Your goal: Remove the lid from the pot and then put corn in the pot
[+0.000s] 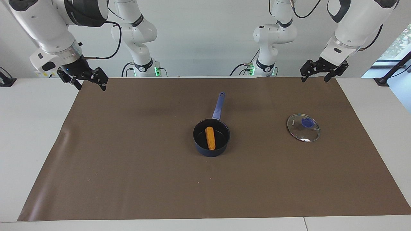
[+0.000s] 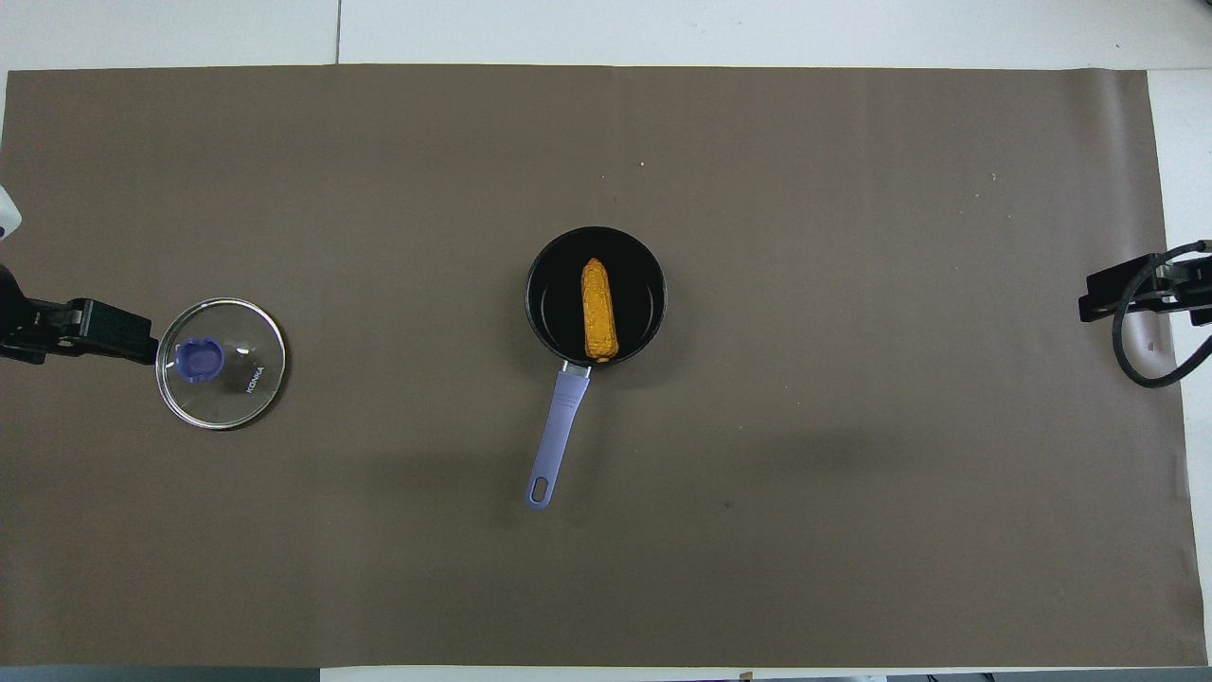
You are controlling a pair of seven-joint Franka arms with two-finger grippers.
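The dark navy pot (image 1: 212,152) stands uncovered in the middle of the brown mat, its blue-purple handle (image 1: 218,107) pointing toward the robots. The yellow-orange corn (image 1: 210,138) lies inside it, seen also in the overhead view (image 2: 597,309) in the pot (image 2: 547,284). The glass lid (image 1: 303,128) with its blue-purple knob lies flat on the mat toward the left arm's end (image 2: 241,352). My left gripper (image 1: 316,79) hangs open and empty above the mat near the glass lid. My right gripper (image 1: 91,87) hangs open and empty above the mat at its own end.
The brown mat (image 1: 128,160) covers most of the white table (image 1: 29,128). The two arm bases stand at the table's edge nearest the robots. A black clamp (image 1: 383,80) sits on the table at the left arm's end.
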